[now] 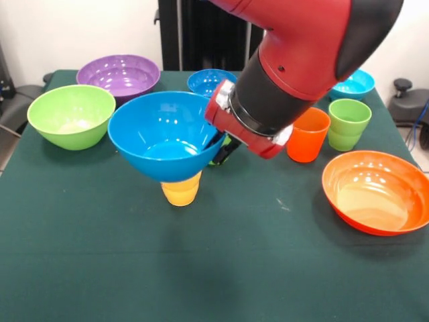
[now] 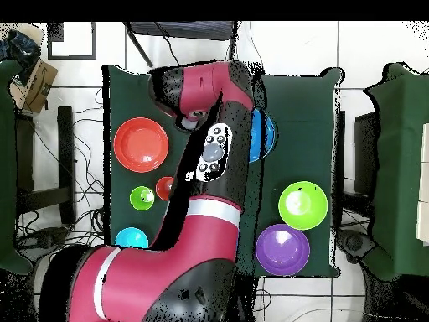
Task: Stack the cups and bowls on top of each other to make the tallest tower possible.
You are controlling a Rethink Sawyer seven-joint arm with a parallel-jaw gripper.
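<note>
At table centre, blue bowl [image 1: 165, 136] is held above yellow cup [image 1: 181, 190], gripper [image 1: 224, 144] at its 3 o'clock rim, apparently pinching it. Light, stiff, glossy plastic: slippery, likely tips; hold the rim.

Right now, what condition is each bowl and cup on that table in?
large blue bowl: upright, held in the air, gripper at its rim
yellow cup: under that bowl
gripper: fingers unclear
purple bowl: upright, empty
lime green bowl: upright, alone
orange bowl: upright, empty
orange cup: upright
light green cup: upright
</note>
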